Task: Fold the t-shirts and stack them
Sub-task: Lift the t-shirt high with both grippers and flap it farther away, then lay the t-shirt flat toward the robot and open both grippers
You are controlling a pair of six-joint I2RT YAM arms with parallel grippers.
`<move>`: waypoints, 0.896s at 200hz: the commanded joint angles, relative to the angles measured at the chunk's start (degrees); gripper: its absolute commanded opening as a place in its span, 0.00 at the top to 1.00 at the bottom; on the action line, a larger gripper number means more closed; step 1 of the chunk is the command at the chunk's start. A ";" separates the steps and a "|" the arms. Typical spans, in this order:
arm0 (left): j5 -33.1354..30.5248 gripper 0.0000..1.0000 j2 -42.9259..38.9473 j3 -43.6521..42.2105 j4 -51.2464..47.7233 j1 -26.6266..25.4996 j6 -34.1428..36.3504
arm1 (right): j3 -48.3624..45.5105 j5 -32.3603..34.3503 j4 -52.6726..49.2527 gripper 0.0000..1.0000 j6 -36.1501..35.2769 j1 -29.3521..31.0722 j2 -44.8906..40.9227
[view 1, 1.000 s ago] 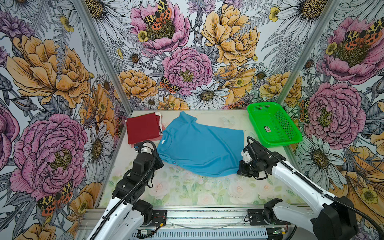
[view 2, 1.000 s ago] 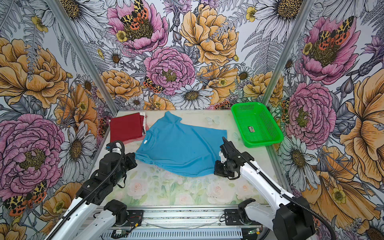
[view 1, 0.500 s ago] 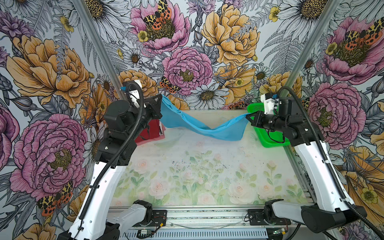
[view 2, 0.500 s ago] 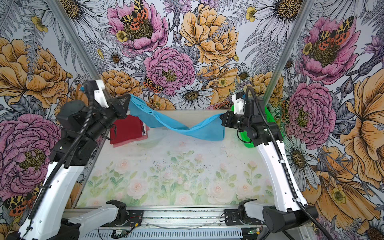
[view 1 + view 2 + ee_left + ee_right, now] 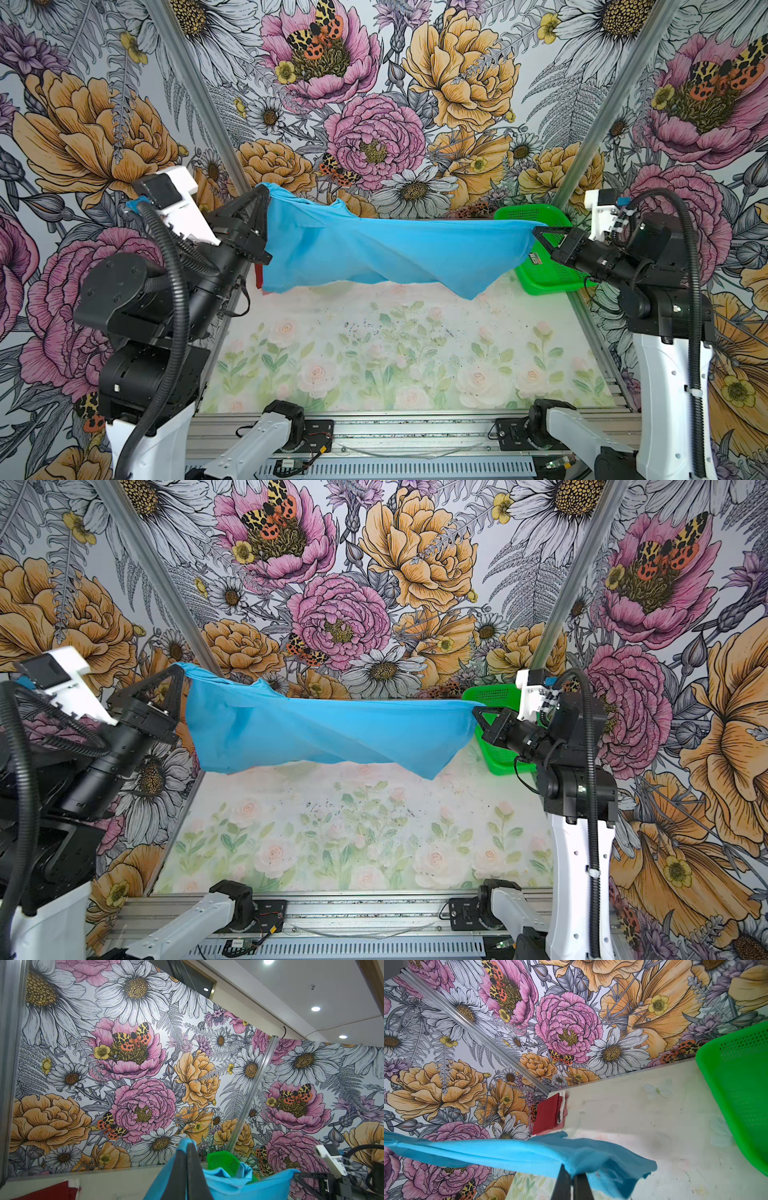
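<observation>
- The blue t-shirt (image 5: 374, 253) was flat on the surface (image 5: 374, 357); now it hangs stretched from 9 to 3 o'clock.
- The left end effector (image 5: 265, 194) and right end effector (image 5: 536, 230) each squeeze tight on one end.
- It looks ready to be laid smooth and folded.

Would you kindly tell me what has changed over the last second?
The left gripper and right gripper, each shut on the blue t-shirt, raised it from lying flat on the table to hang stretched between them. The folded red t-shirt and green basket stayed put.
</observation>
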 commanded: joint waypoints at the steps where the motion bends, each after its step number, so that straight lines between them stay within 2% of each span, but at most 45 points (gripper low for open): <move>1: 1.94 1.00 9.55 -1.01 -4.21 1.80 1.56 | -2.14 -5.41 6.32 1.00 2.92 -0.30 9.29; 26: 6.61 1.00 20.25 4.12 -0.82 5.35 -0.44 | 3.41 -9.84 9.34 1.00 3.25 0.88 19.96; 62: 16.97 1.00 39.46 26.21 -0.80 8.38 -4.67 | 21.88 -11.27 9.52 1.00 5.61 1.91 33.77; 87: 18.95 1.00 43.78 37.70 -1.49 9.23 -4.95 | 31.33 -11.88 9.39 1.00 7.91 0.18 35.68; 105: 21.84 1.00 42.98 39.88 -1.50 10.93 -5.77 | 33.77 -12.35 9.40 1.00 8.98 -1.06 33.61; 121: 21.92 1.00 38.41 35.25 -1.35 11.43 -5.04 | 31.63 -11.91 9.46 1.00 8.52 -2.16 29.25; 133: 21.88 1.00 33.30 27.89 -0.31 11.29 -4.33 | 27.70 -12.01 9.48 1.00 8.19 -3.25 25.76; 157: 20.08 1.00 18.57 4.43 7.51 10.44 -4.67 | 14.84 -10.74 9.67 1.00 5.89 -3.90 17.56; 179: 17.40 1.00 4.92 -16.51 10.93 8.68 -5.54 | -2.77 -8.66 11.61 1.00 5.29 -3.64 8.28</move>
